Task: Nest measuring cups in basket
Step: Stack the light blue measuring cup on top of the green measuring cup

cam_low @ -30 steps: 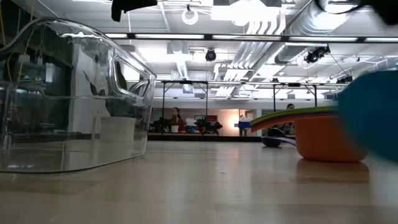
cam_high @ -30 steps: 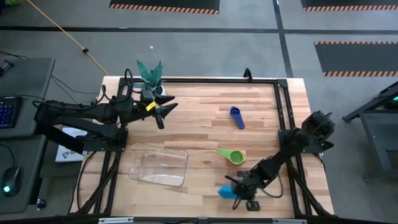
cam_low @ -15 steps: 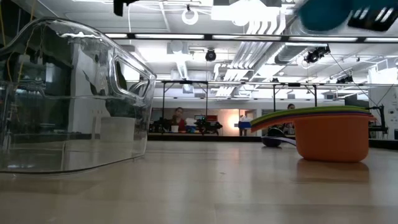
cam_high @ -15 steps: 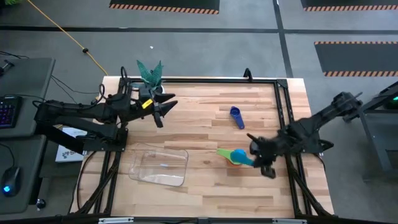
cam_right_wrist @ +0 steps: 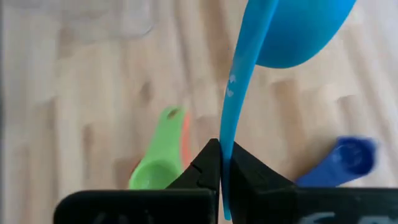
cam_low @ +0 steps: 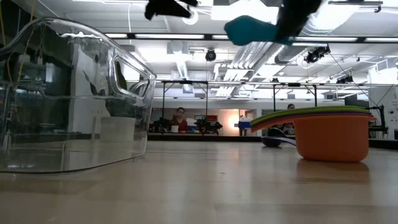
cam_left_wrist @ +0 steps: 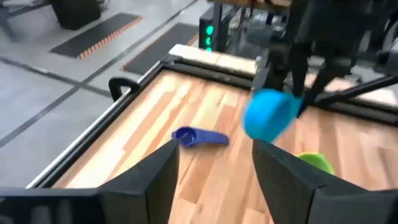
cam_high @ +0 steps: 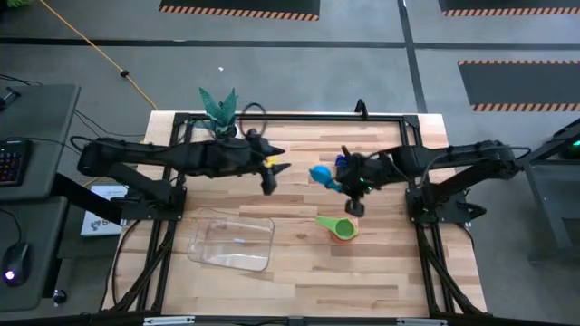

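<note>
Tool on your right arm [cam_high: 350, 177] is clamped on the thin flat handle of the light blue cup [cam_high: 322, 174], which hangs in the air over the far middle of the bench [cam_high: 299, 272], bowl out ahead of the fingers. That is your weak point: the grip is only on the handle's edge, so a quick swing could, I judge, pivot the cup or let it slip out.

Your left tool [cam_high: 270, 172] hovers just beside it with its fingers apart, and the two arms are close enough that a careless move could knock them together.

Below and near the carried cup lies the dark blue cup [cam_high: 343, 165]; nearer you sits the stack with the green cup [cam_high: 337, 225] on top and an orange cup [cam_low: 329, 142] beneath. Drop low on the way and you could clip either.

The basket [cam_high: 232, 241] rests on the near left of the bench, well apart from all the cups and holding none. The potted plant [cam_high: 218, 107] at the far left edge is out of the way.
</note>
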You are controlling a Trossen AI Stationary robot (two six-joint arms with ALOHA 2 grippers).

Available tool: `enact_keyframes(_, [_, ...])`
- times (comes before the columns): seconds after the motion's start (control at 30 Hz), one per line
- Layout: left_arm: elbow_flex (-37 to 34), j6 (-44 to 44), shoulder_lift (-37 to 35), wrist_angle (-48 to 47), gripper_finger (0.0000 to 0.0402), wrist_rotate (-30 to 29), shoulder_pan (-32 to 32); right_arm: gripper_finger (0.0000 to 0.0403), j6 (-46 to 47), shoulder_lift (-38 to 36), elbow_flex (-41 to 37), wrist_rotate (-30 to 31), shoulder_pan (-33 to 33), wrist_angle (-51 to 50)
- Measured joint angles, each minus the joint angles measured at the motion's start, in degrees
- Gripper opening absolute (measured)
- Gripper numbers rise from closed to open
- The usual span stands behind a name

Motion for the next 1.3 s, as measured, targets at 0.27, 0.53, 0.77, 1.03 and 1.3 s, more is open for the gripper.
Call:
enact_keyframes(0.27, [1.51, 0.5, 7.38, 2.29, 0.0245, -0.47, 0.0, 0.0, -3.7, 2.84, 0.2, 1.72, -4.1, 8.92])
enact_keyframes(0.53, [1.51, 0.39, 9.97, 2.17, 0.0248, -4.39, 0.0, 0.0, -3.72, 3.72, 0.15, -1.07, -3.92, 14.06])
enact_keyframes(0.77, [1.51, -0.59, 9.97, 2.6, 0.0207, -5.17, 0.07, 0.0, -3.7, 3.7, 0.14, -2.63, -3.92, 15.93])
enact_keyframes(1.03, [1.62, -2.1, 9.85, 3.53, 0.0019, -5.26, 0.24, 0.0, -3.78, 3.74, 0.05, -2.34, -3.97, 17.63])
enact_keyframes(1.3, [1.32, 1.36, 8.5, -6.47, 0.0005, -6.97, 0.54, 0.0056, 0.27, 2.21, 1.32, -3.59, -5.21, 5.89])
